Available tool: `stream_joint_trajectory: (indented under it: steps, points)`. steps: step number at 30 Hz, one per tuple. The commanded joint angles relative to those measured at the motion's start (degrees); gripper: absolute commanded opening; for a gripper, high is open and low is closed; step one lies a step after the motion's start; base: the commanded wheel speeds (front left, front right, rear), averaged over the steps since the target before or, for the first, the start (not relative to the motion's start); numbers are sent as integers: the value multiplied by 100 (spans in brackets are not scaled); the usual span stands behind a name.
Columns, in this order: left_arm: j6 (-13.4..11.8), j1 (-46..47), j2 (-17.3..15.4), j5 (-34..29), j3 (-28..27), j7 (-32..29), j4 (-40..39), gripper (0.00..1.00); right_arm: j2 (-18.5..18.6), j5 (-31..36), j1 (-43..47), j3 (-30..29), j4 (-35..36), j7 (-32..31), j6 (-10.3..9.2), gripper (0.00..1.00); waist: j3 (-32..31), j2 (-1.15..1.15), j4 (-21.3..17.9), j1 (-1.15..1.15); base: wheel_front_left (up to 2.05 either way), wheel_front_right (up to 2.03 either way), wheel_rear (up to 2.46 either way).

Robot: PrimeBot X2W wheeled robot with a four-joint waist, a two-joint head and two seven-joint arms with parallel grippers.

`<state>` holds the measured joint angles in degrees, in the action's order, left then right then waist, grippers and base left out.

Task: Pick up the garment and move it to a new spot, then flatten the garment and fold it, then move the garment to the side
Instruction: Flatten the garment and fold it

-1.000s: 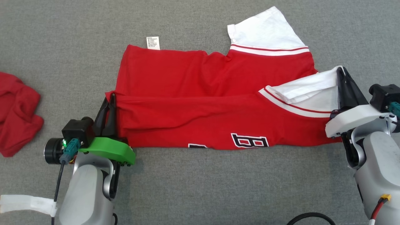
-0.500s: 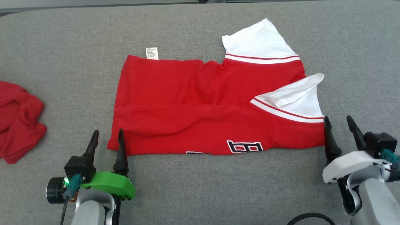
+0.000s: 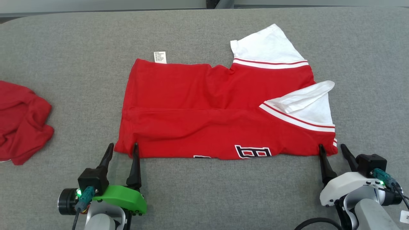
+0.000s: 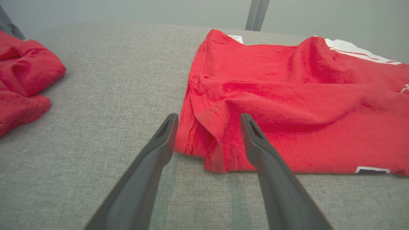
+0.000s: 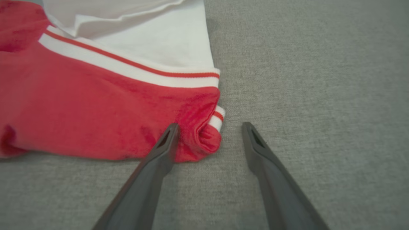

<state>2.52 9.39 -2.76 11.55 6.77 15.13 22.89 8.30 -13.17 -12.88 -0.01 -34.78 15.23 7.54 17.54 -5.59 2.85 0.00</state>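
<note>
The garment (image 3: 211,108) is a red jersey with white sleeves and red-striped white trim, folded lengthwise and lying flat on the grey surface. My left gripper (image 3: 122,147) stands open at its near left corner (image 4: 207,150), fingers straddling the red hem without gripping it. At the near right corner (image 5: 204,134) my right gripper (image 3: 332,147) is open too, its left finger (image 5: 166,143) against the cloth's edge. The black-and-white lettering (image 3: 253,150) peeks out along the near fold. One white sleeve (image 3: 303,99) lies folded over the top layer.
A second crumpled red cloth (image 3: 22,123) lies at the far left of the grey padded table (image 3: 204,191), also seen in the left wrist view as a red heap (image 4: 22,76). The table's far edge (image 3: 96,11) runs along the top.
Both grippers were shut on the garment's left and right ends, then opened, let go and drew back toward me. The garment now lies released and flat. The head camera has shifted.
</note>
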Motion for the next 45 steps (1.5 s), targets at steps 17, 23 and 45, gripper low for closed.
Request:
stream_joint_trajectory:
  steps: [17,23,45]
  points:
    - [157,119,-24,274,-90,1,123,100,205,-299,-147,213,209,-16,-11,0,96,0,-17,0,0,0,0]
    - [155,222,-24,331,-116,1,310,100,207,-328,-210,327,388,-16,-11,0,209,0,-124,0,0,0,0]
    - [56,134,-25,344,-242,1,388,79,196,-274,-253,265,541,-16,-11,0,358,0,-152,0,0,0,0]
